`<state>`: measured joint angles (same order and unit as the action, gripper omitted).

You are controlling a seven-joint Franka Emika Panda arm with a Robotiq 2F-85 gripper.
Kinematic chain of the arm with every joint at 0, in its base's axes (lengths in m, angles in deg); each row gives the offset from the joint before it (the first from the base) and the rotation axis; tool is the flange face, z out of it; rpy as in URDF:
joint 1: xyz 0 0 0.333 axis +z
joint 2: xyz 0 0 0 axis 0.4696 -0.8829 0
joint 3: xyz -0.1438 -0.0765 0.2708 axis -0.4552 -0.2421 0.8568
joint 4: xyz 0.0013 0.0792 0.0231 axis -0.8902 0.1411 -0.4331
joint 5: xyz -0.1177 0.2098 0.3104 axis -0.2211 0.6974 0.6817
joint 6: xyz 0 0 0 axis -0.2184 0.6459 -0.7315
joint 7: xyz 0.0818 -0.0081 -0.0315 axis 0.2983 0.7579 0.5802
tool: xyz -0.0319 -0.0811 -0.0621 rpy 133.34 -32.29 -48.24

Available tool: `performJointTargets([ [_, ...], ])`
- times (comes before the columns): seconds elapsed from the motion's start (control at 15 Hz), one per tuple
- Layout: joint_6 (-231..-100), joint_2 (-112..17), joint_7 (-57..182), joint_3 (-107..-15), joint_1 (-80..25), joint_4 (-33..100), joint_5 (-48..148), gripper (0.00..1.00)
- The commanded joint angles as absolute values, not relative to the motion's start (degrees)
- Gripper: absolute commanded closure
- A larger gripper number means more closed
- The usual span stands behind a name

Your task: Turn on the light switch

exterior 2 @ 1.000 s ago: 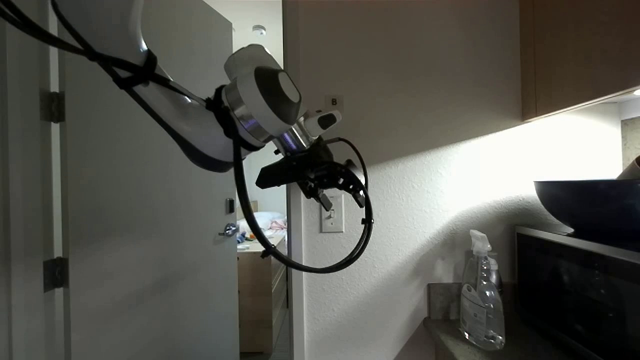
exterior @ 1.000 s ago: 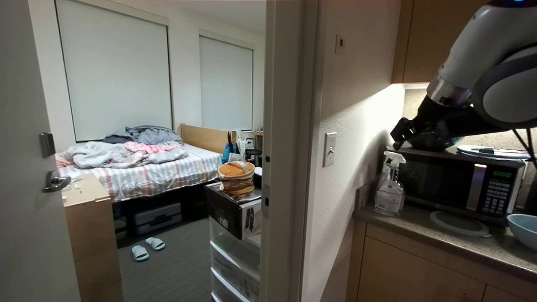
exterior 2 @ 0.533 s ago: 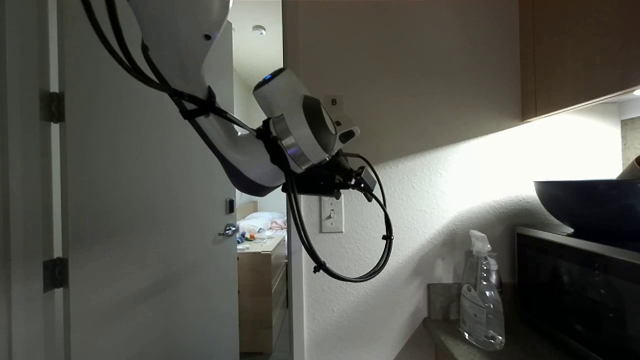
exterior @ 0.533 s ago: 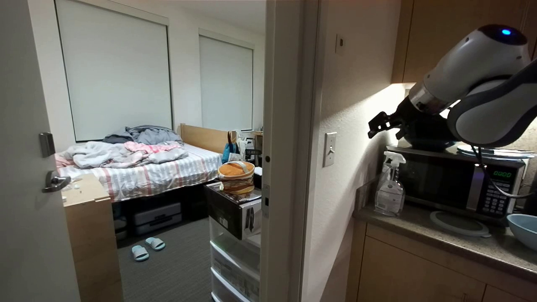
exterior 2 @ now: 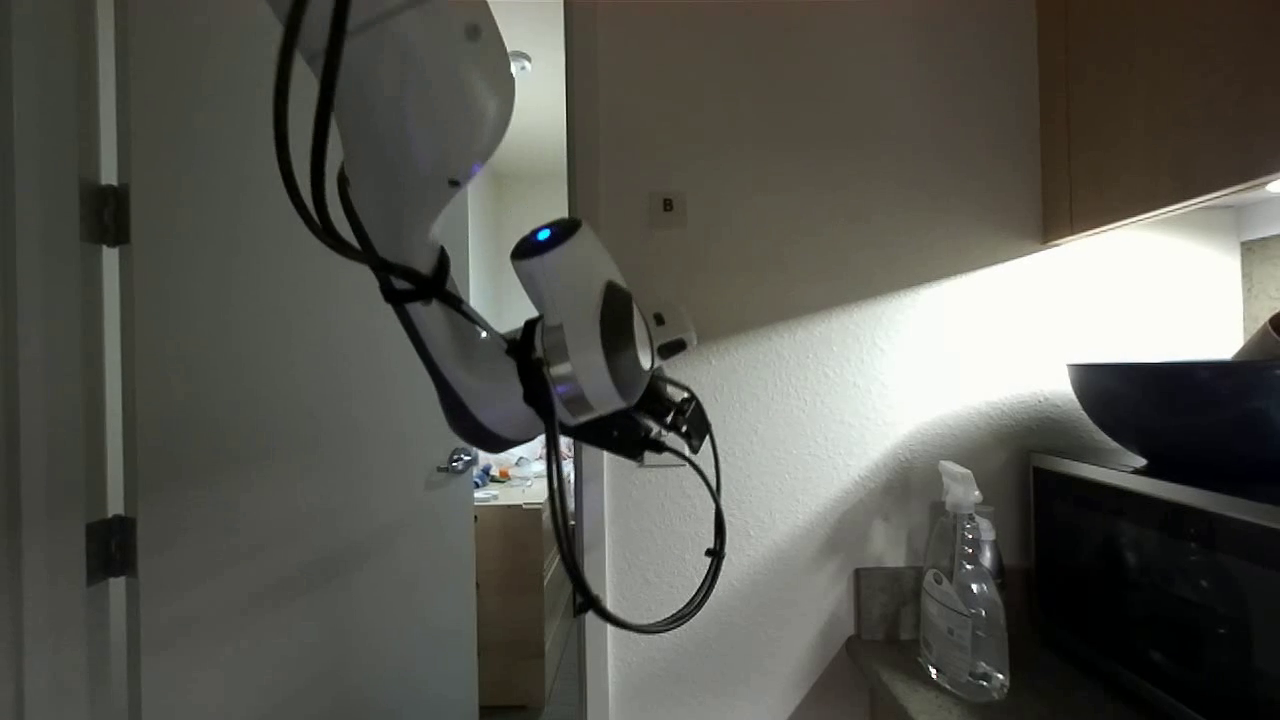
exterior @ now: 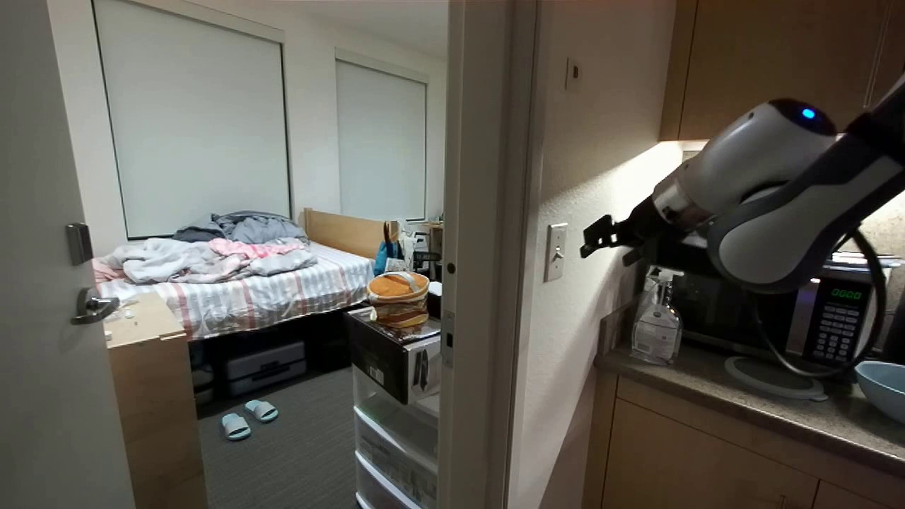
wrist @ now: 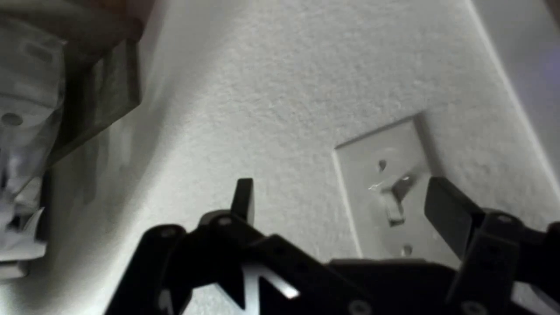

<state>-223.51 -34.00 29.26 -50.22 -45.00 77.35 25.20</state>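
Observation:
The light switch [exterior: 556, 252] is a small white upright wall plate with a toggle, on the wall beside the door frame. In an exterior view my gripper [exterior: 612, 246] is just right of it, pointing toward it with a gap between. In an exterior view the gripper [exterior 2: 688, 420] hides most of the light switch [exterior 2: 662, 461]; only its lower edge shows. In the wrist view the gripper [wrist: 343, 203] is open with nothing between its fingers. The light switch [wrist: 361, 175] appears tilted there, its toggle between the fingers, closer to the right finger, which overlaps the plate's edge.
A clear spray bottle [exterior: 657, 329] stands on the counter [exterior: 696, 378] below the gripper. The black microwave [exterior 2: 1130, 590] is behind it, with a dark bowl [exterior 2: 1180, 410] on top. An upper cabinet [exterior: 763, 63] hangs above. The door frame [exterior: 488, 212] borders the wall. Loose cables [exterior 2: 650, 628] hang under the wrist.
The arm has swung lower and closer to the wall. The gripper has moved toward the light switch and now covers most of it in an exterior view. The switch plate stays in place.

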Motion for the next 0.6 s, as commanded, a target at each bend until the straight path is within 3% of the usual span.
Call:
performJointTargets([
  [0.0, -228.2, -44.9, 21.8, -42.8, -48.8, 72.0, 20.3, 0.00],
  [0.13, -226.1, -47.3, 19.0, -37.6, -53.9, 69.8, 16.3, 0.00],
  [0.2, -226.5, -45.2, 21.9, -41.5, -48.9, 72.5, 20.0, 0.00],
  [0.53, -226.0, -44.8, 20.9, -42.0, -48.7, 73.1, 21.0, 0.00],
])
